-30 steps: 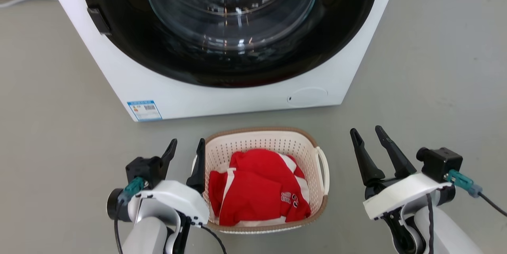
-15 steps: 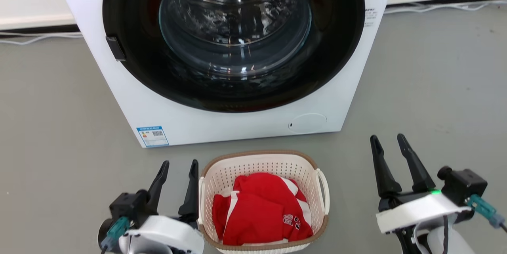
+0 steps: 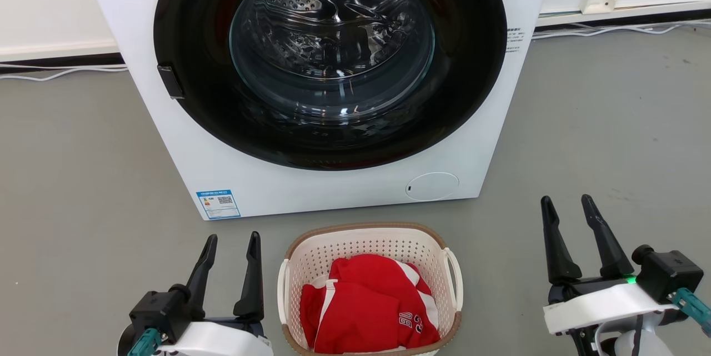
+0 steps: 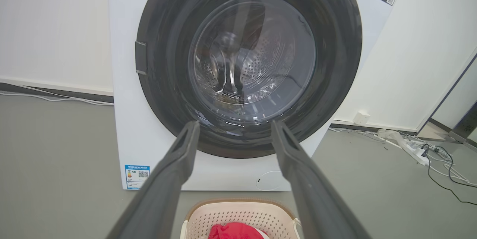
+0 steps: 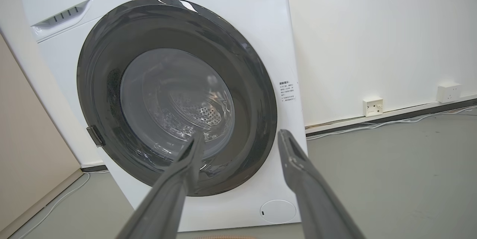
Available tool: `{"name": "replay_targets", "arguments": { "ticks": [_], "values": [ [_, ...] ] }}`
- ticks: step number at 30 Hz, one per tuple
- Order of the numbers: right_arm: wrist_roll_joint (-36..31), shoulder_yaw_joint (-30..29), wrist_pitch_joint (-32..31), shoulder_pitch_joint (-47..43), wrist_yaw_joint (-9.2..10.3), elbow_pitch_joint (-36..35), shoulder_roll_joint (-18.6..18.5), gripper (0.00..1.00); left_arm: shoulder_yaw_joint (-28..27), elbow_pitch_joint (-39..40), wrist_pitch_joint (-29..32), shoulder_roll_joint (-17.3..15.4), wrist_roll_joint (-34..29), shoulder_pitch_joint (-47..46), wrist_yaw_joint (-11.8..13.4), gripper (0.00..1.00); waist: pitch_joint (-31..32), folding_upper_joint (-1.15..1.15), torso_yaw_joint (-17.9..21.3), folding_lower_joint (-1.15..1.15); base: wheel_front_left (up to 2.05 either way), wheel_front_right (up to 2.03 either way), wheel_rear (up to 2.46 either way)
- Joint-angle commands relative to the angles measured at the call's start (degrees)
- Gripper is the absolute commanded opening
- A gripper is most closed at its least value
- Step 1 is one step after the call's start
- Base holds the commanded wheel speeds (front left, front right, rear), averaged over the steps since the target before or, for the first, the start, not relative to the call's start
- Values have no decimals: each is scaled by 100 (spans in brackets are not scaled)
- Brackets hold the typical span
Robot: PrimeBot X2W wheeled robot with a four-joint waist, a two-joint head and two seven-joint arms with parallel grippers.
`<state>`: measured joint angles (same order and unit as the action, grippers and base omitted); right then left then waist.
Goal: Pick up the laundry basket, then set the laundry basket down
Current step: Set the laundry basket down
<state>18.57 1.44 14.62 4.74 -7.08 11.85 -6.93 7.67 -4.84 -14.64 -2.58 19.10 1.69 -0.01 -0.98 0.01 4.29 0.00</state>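
The laundry basket [image 3: 311, 256], cream-white and perforated with a brown rim, sits on the grey floor just in front of the washing machine. A red and white garment [image 3: 366, 311] fills it. Its far rim [image 4: 238, 203] shows at the bottom of the left wrist view. My left gripper [image 3: 233, 239] stands open just left of the basket, apart from its left handle [image 3: 282, 289]. Well to the right of the basket, my right gripper [image 3: 566, 203] is open with nothing between its fingers. The right handle [image 3: 456, 284] is untouched.
The white front-loading washing machine [image 3: 333, 189] with its dark round door stands close behind the basket. Cables [image 3: 611, 28] run along the wall base. A power strip with cords [image 4: 417, 155] lies on the floor to the right. A wall socket [image 5: 372, 106] sits low on the wall.
The head camera has tilted up, so the machine and basket sit lower in the picture. My left gripper has drawn back from the basket's left rim and now stands clear beside it.
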Motion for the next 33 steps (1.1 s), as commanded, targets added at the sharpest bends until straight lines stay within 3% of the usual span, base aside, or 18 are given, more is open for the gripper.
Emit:
{"name": "replay_targets", "arguments": {
  "ticks": [1, 33],
  "values": [
    [-90, 63, 38, 44, -41, -173, -34, 100, -199, 196, -36, -31, -117, -96, 4, 100, 3, -1, -5, 0, 0, 0, 0],
    [-248, 32, 38, 82, -41, -123, -40, 100, -86, 149, -36, -30, -111, -104, 27, 100, -27, -1, -7, 0, 0, 0, 0]
  ]
}}
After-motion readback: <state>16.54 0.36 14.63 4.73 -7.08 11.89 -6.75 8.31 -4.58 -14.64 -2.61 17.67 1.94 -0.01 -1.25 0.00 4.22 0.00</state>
